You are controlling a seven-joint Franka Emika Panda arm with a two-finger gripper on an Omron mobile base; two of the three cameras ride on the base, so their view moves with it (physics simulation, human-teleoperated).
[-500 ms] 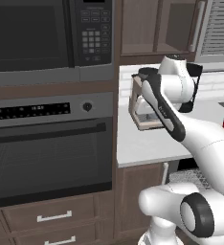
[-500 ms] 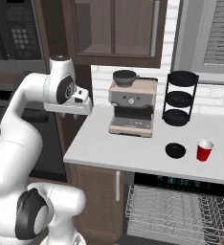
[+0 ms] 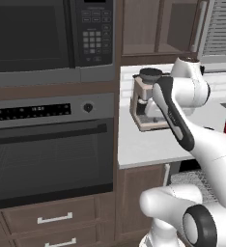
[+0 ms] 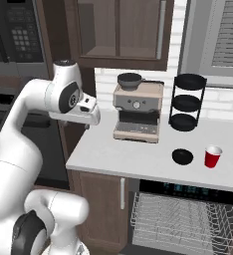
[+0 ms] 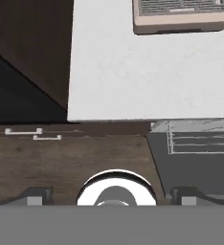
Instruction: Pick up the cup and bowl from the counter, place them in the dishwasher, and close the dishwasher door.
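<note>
Arm moved slightly; cup (image 4: 213, 156) on counter (image 4: 133, 154).

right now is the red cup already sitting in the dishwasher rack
No, the red cup stands upright on the counter beside the black bowl, above the pulled-out dishwasher rack.

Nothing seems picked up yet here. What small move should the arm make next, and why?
Probably swing the hand along the counter toward the cup. The hand hovers near the counter's far end, beside the coffee machine, while the cup and the dark bowl stand apart from it, above the open dishwasher rack.
</note>
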